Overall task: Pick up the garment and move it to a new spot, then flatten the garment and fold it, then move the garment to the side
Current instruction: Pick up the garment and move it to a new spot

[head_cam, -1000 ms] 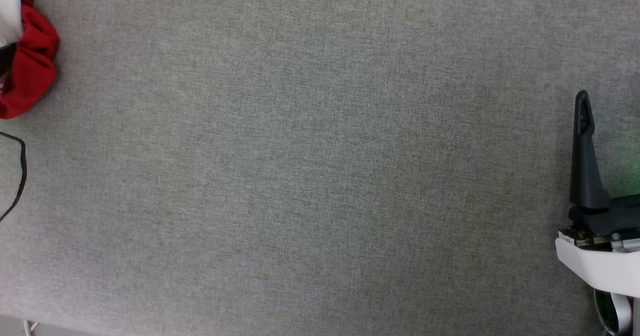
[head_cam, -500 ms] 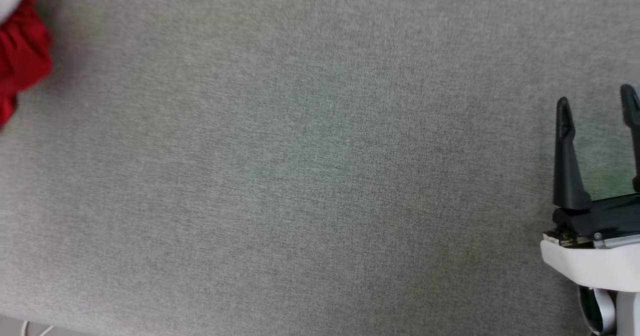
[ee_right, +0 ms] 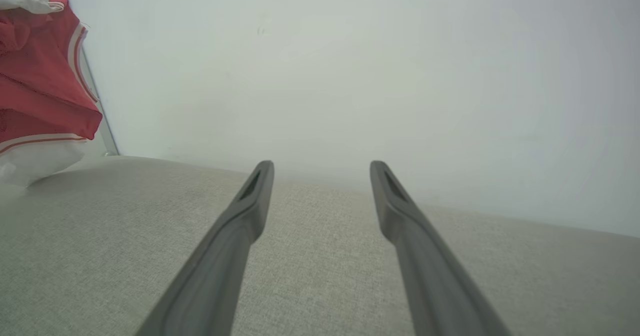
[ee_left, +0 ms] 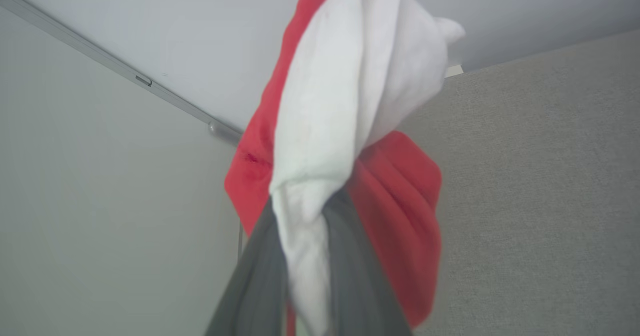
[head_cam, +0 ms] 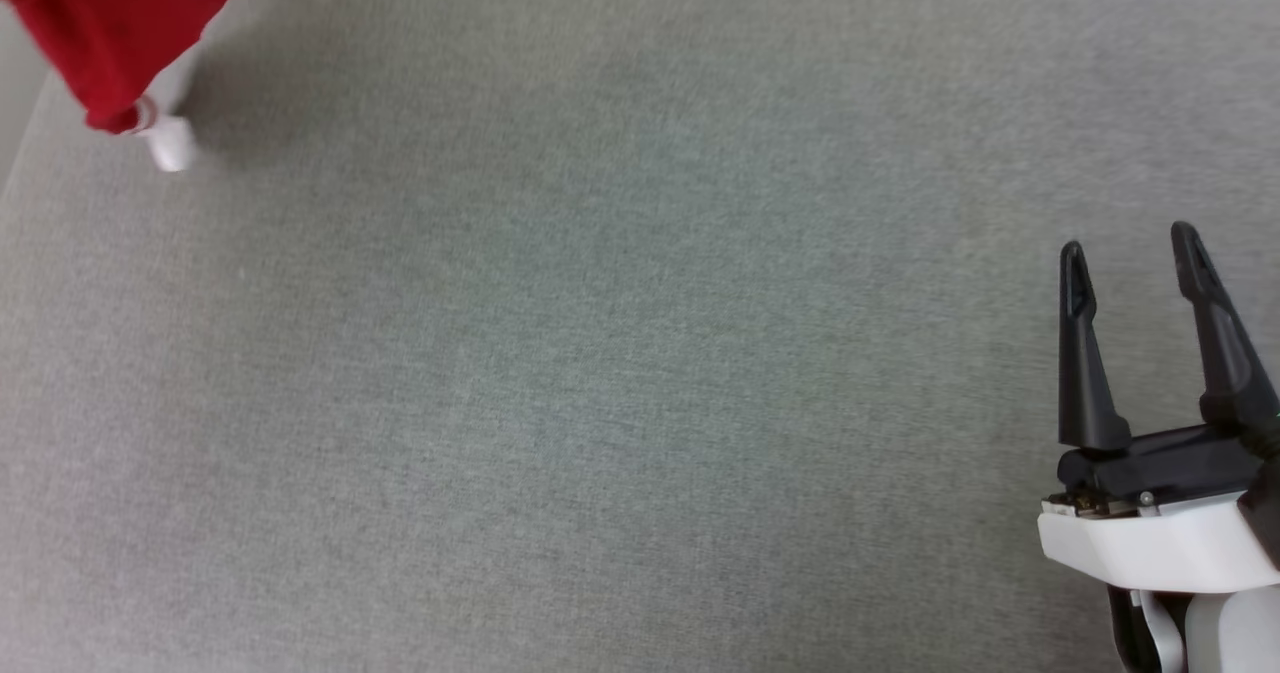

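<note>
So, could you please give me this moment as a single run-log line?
phase: pick-up | left gripper: shut on garment, hanging bunched | right gripper: open, empty, over grey surface

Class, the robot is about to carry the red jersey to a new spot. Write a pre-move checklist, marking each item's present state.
1. Left gripper shut on the garment: ok, white fabric pinched between its fingers.
2. Garment fully off the grey surface: cannot tell; a white sleeve hangs low.
3. Right gripper open and empty: ok.
4. Right gripper apart from the garment: ok.
5. Garment flat for folding: not ok, bunched.
</note>
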Controlling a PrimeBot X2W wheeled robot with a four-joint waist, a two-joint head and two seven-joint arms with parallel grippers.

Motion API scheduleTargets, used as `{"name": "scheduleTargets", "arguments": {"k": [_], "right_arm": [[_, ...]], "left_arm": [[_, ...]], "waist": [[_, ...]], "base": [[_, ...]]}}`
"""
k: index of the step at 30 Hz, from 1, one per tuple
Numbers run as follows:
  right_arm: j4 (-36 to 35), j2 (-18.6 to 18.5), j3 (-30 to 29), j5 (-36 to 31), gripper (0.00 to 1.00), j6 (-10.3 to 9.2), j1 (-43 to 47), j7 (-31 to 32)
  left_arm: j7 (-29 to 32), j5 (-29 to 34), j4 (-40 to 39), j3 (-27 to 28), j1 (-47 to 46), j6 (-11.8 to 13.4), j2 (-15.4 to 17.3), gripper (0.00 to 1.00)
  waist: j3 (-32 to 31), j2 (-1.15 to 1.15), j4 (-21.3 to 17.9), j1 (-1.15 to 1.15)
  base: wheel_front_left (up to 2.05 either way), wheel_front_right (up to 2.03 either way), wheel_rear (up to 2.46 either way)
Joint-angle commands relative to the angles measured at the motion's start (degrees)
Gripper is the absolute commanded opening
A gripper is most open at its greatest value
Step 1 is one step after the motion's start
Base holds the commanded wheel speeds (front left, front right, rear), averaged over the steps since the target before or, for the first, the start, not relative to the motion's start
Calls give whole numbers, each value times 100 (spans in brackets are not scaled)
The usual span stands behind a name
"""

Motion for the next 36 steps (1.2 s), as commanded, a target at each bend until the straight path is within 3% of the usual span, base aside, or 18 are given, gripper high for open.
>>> {"name": "scheduleTargets", "arguments": {"k": [1,9,17,26,36], "right_arm": [[23,28,3,35,100,-2,51,-14],[158,35,13,430,100,-2,168,-14],[213,36,31,636,100,-2,296,-14],[222,36,-22,701,100,-2,368,-14],[219,36,-30,765,100,-2,234,-14]], "left_arm": [[32,31,-84,-64,-127,18,-45,0],[288,67,-695,-766,-749,18,-498,0],[268,-112,-1025,-1447,-1149,18,-854,0],[91,-333,-1453,-2168,-1048,18,-1111,0],[-113,-471,-1476,-3056,-234,18,-1340,0]], "waist": [[-193,0,-129,0],[-683,0,-577,0],[-951,0,-1265,0],[-940,0,-1781,0],[-632,0,-1943,0]], "base": [[0,0,0],[0,0,0],[0,0,0],[0,0,0],[0,0,0]]}}
